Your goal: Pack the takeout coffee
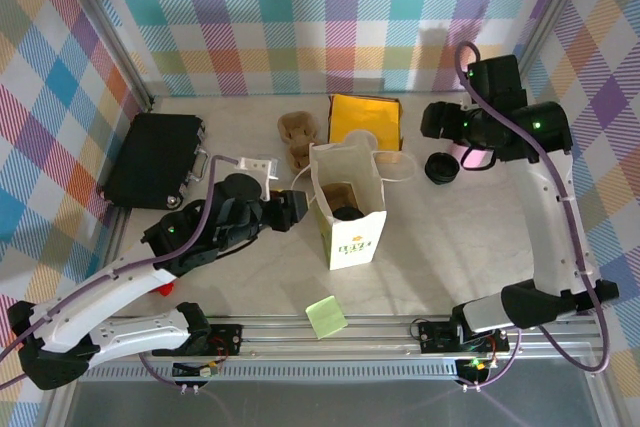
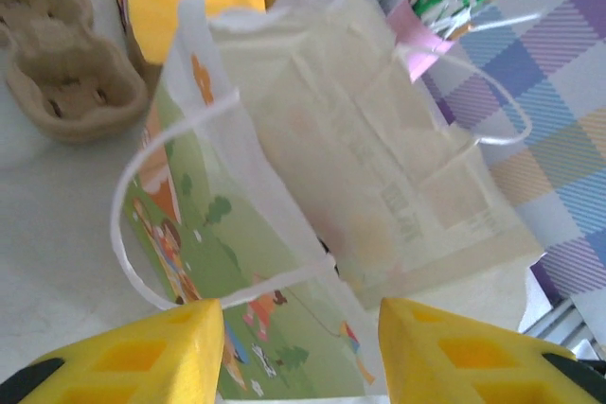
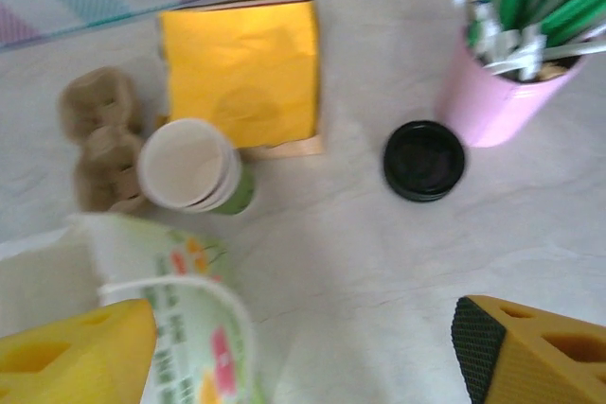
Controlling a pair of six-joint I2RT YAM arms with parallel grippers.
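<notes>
Cream-and-green paper cup point(image 3: 189, 166) is sitting upright and lidless on the table. It's touching the front edge of the yellow pouch point(image 3: 237, 68), right next to the brown pulp carrier point(image 3: 99, 134) and behind the white paper bag point(image 1: 350, 237). Its black lid point(image 3: 423, 160) is lying well apart from it, just beside the pink pen cup point(image 3: 502, 101).

So I'm reading this as the straw-fetching step, with a black-lidded cup already in the bag. Right gripper point(image 3: 303, 328) is hovering above that patch of table, jaws spread wide and carrying nothing, with the lid ahead of it. Left gripper point(image 2: 298, 314) is sitting at the bag's side. Its jaws are partway apart with nothing between them, and it isn't looking clamped on anything.

Next move, I'm guessing: the right arm is needing to line up over the pink pen cup, drop down and pinch a straw. After that it's putting the straw in the bag.
</notes>
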